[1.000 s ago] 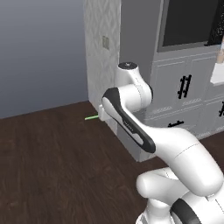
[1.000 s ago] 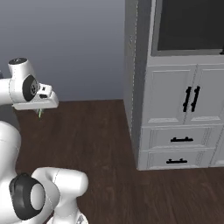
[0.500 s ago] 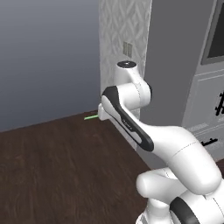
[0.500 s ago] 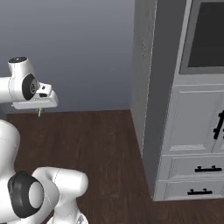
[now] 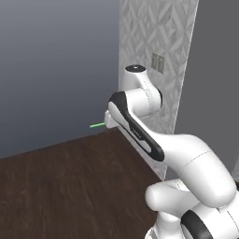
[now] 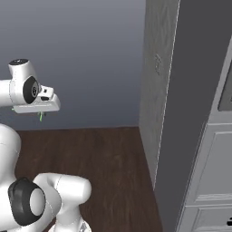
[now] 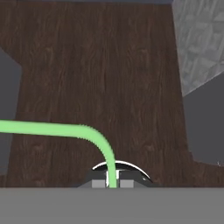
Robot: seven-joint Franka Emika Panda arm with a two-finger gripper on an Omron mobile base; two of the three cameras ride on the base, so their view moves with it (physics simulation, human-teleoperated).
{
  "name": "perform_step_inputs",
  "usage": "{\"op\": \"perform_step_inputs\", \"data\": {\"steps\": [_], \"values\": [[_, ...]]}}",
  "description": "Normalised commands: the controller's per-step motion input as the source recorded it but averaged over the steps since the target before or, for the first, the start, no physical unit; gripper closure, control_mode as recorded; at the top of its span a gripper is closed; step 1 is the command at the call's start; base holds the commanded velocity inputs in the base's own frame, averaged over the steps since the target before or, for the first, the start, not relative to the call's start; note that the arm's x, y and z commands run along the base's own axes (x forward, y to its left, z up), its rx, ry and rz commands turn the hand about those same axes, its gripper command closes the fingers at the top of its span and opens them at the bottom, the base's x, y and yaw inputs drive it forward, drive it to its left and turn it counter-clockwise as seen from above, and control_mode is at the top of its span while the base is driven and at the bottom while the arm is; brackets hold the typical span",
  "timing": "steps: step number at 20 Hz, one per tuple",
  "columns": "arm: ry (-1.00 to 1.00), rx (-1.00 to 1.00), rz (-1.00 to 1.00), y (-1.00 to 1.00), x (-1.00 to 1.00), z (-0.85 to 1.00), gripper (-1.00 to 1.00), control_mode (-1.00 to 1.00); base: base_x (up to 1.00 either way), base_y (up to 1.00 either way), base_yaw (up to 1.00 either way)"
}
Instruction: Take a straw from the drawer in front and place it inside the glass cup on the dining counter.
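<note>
- Hand view, nearest the camera: the two small dark fingers (image 7: pixel 113 183) are pressed together on the thin light-green drinking straw (image 7: pixel 65 131), pinching its lower end between them.
- From that pinch the straw rises a short way, curves over in a smooth bend, and runs off sideways to the left edge of the hand view.
- Beyond the straw in the hand view lies a dark brown wood-plank floor (image 7: pixel 105 74), well apart from the straw, so the straw is carried in the air and touches only the fingers.
- Left base view: the white arm with dark joints folds up from the lower right, and a short length of the green straw (image 5: pixel 97 125) sticks out level to the left of the hand, above the dark floor (image 5: pixel 60 186).
- Right base view: the white hand sits at the left, with a small piece of the green straw (image 6: pixel 41 116) showing just under it.
- Farther off, a tall grey wall panel with a faint diamond pattern (image 5: pixel 154 42) stands behind the arm, carrying a small pale switch plate (image 5: pixel 158 62).
- Farthest back, a plain blue-grey wall (image 6: pixel 86 59) meets the floor; at the right edge of the right base view stand pale grey panelled cabinet fronts (image 6: pixel 213 172).
</note>
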Motion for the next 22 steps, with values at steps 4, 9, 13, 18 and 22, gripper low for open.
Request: {"op": "perform_step_inputs", "data": {"steps": [4, 9, 13, 18, 22], "values": [[0.0, 0.0, 0.0, 0.0, 0.0, 0.0, 1.0, 1.0, 1.0, 0.42, 0.0], [0.0, 0.0, 0.0, 0.0, 0.0, 0.0, 1.0, 1.0, 1.0, 0.41, 0.02], [0.0, 0.0, 0.0, 0.0, 0.0, 0.0, 1.0, 1.0, 1.0, 0.35, 0.13], [0.0, 0.0, 0.0, 0.0, 0.0, 0.0, 1.0, 1.0, 1.0, 0.31, 0.42], [0.0, 0.0, 0.0, 0.0, 0.0, 0.0, 1.0, 1.0, 1.0, 0.14, 0.56]]}}
